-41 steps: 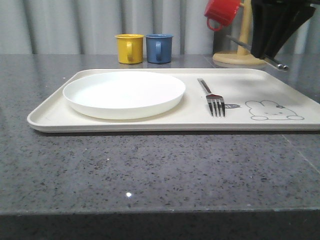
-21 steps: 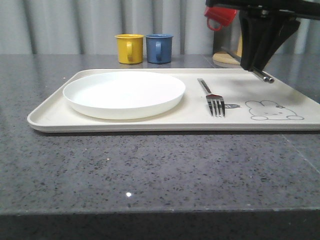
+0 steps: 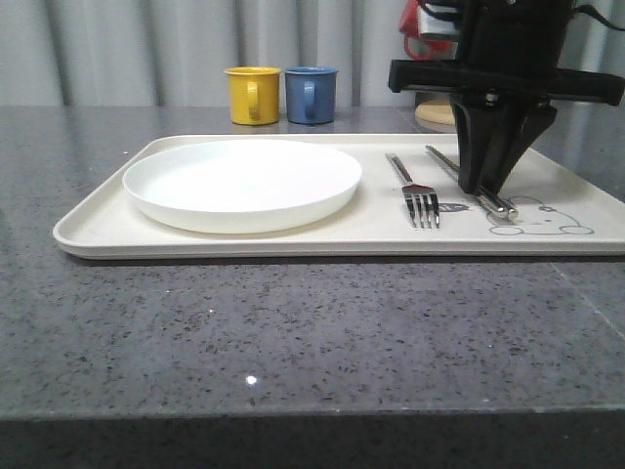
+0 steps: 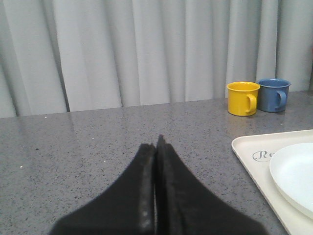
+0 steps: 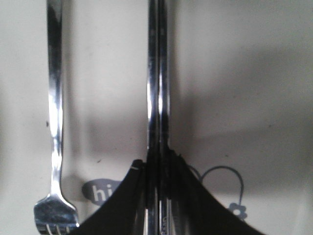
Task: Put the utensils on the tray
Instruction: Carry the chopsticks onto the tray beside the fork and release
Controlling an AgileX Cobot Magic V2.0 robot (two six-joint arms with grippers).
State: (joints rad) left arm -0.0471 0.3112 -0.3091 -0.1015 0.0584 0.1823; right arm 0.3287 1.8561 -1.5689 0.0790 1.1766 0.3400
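Observation:
The cream tray [image 3: 98,230] lies across the table with the white plate [image 3: 242,184] on its left half and the silver fork [image 3: 415,191] to the right of the plate. My right gripper [image 3: 480,188] points straight down onto the tray beside the fork, shut on the pair of metal chopsticks [image 3: 469,184], which lie low along the tray by the bunny drawing. In the right wrist view the chopsticks [image 5: 158,88] run between the black fingers [image 5: 122,205], with the fork [image 5: 55,122] alongside. My left gripper [image 4: 156,147] hovers over bare table left of the tray [image 4: 249,152], shut and holding nothing.
A yellow mug [image 3: 253,94] and a blue mug [image 3: 312,94] stand behind the tray. A red mug [image 3: 430,29] hangs on a wooden stand [image 3: 441,112] at the back right, partly behind my right arm. Grey stone table [image 3: 293,332] extends in front.
My right gripper has come down and forward from the upper right with the chopsticks, from in the air in front of the mug stand to low on the tray beside the fork.

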